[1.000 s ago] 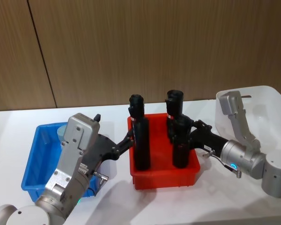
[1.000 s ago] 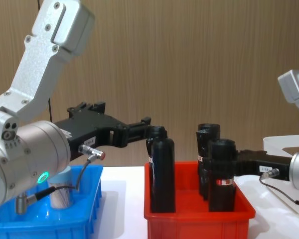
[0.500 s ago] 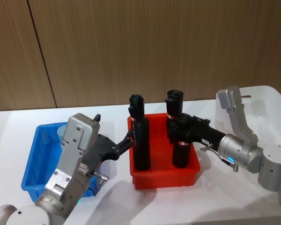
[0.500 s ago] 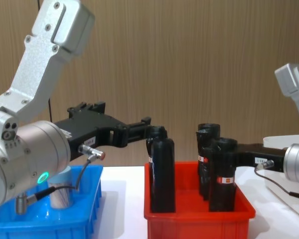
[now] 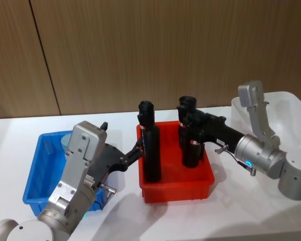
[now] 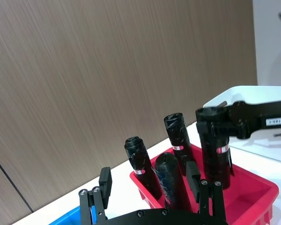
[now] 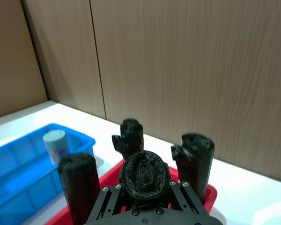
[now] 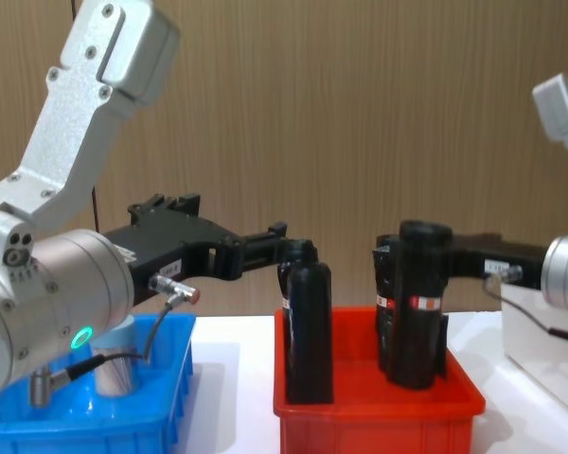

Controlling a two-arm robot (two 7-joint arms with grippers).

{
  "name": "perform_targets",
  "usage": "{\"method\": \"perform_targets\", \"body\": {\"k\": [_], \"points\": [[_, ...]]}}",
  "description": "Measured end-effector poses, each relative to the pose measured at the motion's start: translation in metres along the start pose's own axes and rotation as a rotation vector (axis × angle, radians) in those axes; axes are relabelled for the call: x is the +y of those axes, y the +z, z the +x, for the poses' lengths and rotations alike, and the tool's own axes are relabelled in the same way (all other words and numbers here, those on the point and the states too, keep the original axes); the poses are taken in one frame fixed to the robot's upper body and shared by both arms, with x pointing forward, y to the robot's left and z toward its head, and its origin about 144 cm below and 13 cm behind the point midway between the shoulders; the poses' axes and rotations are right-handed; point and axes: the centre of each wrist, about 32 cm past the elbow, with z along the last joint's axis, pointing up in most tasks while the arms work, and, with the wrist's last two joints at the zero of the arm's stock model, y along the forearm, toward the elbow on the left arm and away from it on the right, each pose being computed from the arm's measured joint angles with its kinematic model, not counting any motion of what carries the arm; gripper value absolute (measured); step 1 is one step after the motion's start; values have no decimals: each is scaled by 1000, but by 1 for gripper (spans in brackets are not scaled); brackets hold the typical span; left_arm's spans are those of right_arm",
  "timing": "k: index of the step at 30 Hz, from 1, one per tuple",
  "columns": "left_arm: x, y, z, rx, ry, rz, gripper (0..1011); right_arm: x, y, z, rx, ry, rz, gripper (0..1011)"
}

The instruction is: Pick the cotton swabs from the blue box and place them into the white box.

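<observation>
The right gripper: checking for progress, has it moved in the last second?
Yes. The right gripper, shut on a black bottle, has risen, lifting it against the red bin.

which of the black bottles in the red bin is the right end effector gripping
The front right black bottle, nearest the white box: the right end effector is shut on its upper part. The other bottles stand free.

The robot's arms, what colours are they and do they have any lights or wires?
Both arms are silvery-grey metal with rounded joints and boxy links. The left gripper and right gripper are black with small white labels. Each arm has a glowing green-blue ring light, thin grey cables and little red-tipped metal plugs.
</observation>
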Motion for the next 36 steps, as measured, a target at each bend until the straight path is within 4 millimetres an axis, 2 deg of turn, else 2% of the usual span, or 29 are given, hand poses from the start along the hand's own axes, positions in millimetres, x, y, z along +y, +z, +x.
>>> {"method": "perform_targets", "body": {"k": [12,20,28,36], "points": [[0,0,0,0,0,0,1004,-14,39,-4,-49,-34,78,336],[0,0,0,0,0,0,1004,-33,69,0,-92,-116,115,336],[0,0,0,0,0,0,1004,-48,86,8,-130,-220,110,336],[0,0,0,0,0,0,1004,-61,94,18,-150,-316,79,336]]}}
